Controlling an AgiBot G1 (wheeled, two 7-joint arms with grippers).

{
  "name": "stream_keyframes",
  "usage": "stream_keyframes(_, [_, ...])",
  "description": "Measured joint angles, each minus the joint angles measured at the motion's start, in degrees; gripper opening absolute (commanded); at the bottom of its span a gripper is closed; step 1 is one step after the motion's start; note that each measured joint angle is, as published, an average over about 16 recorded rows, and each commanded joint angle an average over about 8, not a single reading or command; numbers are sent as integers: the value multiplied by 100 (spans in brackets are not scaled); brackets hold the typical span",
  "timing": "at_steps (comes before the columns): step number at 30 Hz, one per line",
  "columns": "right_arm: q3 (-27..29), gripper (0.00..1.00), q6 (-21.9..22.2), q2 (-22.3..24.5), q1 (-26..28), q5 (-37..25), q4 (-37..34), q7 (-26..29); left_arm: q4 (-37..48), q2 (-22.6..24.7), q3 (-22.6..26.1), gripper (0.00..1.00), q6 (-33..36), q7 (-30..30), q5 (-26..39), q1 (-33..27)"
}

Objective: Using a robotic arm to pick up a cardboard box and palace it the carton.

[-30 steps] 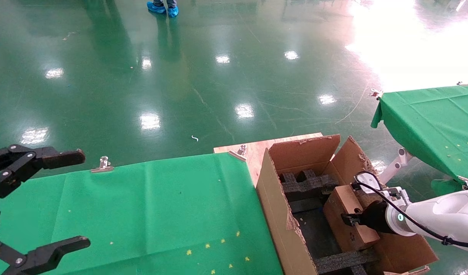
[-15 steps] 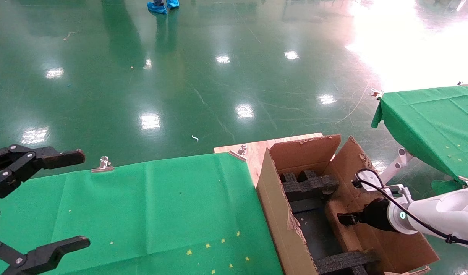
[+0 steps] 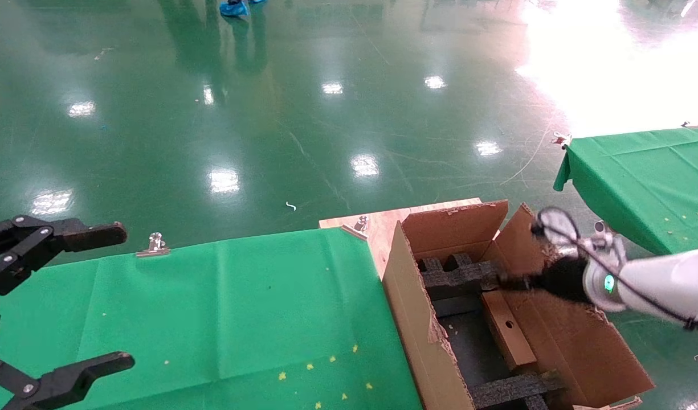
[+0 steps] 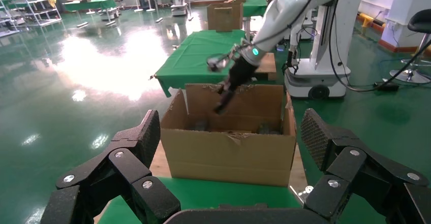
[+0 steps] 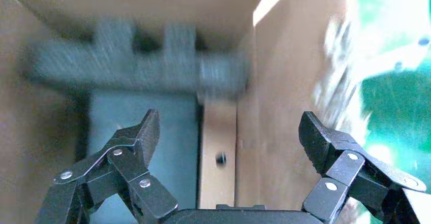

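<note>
Inside the large brown corrugated carton [image 3: 434,330], against its right wall, lies the small flat brown cardboard box [image 3: 507,336], likely light and stiff, best pinched across its narrow faces. The right tool [image 5: 228,148] hangs above it, spread and empty; the left tool [image 3: 69,296], spread, is parked over the green surface [image 3: 229,307].

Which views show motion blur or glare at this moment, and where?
Head view: strong white glare on the floor at upper right; the right gripper is smeared above the carton. Right wrist view: the foam insert is streaked by motion, the cardboard box softer but readable. Left wrist view: sharp except for the blurred right gripper, with floor glare.
</note>
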Motion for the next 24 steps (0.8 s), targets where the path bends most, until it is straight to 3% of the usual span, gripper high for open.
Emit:
stream_keyframes(7, [282,100,280,108,432,324,334,-200,0,-1,2,100,-1,1,-1,0])
stream_keyframes(16, [549,100,628,56,778,1535,539,-957,0,-2,4,100,-2,2,-3,0])
stream_keyframes(24, [658,100,619,-1,908,2279,574,-1411,1,-3,4,100,-4,3,-5,0])
